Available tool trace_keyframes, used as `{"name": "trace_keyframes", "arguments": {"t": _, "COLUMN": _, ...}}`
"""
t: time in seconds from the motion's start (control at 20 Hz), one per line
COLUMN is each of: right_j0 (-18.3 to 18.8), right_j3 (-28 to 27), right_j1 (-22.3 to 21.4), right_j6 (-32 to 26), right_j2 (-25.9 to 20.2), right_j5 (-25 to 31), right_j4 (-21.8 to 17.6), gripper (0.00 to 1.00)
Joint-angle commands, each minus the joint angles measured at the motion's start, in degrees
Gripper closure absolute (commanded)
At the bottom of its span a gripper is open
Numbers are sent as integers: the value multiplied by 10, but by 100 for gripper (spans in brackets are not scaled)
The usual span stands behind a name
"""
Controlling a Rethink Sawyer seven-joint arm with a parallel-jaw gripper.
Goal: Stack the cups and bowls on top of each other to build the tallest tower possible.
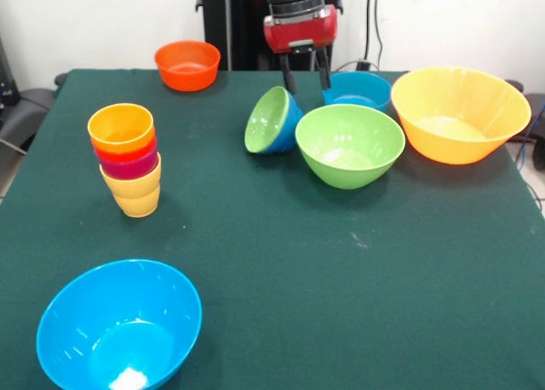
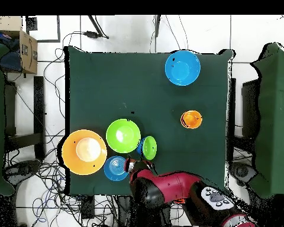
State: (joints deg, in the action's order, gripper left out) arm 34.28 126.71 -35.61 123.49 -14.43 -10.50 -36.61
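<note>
A tower of four nested cups (image 1: 128, 157) stands at the left: yellow at the base, then purple, red-orange and orange-yellow. It also shows in the overhead view (image 2: 191, 119). A small green bowl nested in a dark blue one (image 1: 272, 120) lies tipped on its side mid-table. Next to it stand a green bowl (image 1: 349, 143), a light blue bowl (image 1: 358, 89) and a large orange-yellow bowl (image 1: 460, 113). An orange-red bowl (image 1: 187, 65) sits at the far left. A big light blue bowl (image 1: 119, 326) sits at the near left. My gripper (image 1: 306, 77) is open and empty, just behind the tipped bowl.
The green table (image 1: 341, 279) ends at a near edge and side edges. In the overhead view my red arm (image 2: 168, 189) reaches in over the table's bottom edge and covers the orange-red bowl. Cables lie on the floor around the table.
</note>
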Motion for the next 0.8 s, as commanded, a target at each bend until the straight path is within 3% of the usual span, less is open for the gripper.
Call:
{"name": "trace_keyframes", "arguments": {"t": 0.05, "right_j0": 33, "right_j3": -46, "right_j1": 19, "right_j6": 4, "right_j2": -17, "right_j5": 47, "right_j4": -37, "gripper": 0}}
{"name": "trace_keyframes", "arguments": {"t": 0.35, "right_j0": 74, "right_j3": -26, "right_j1": -6, "right_j6": -8, "right_j2": -68, "right_j5": 102, "right_j4": -19, "gripper": 0}}
{"name": "trace_keyframes", "arguments": {"t": 0.8, "right_j0": 81, "right_j3": -17, "right_j1": -31, "right_j6": -14, "right_j2": -91, "right_j5": 149, "right_j4": 0, "gripper": 0}}
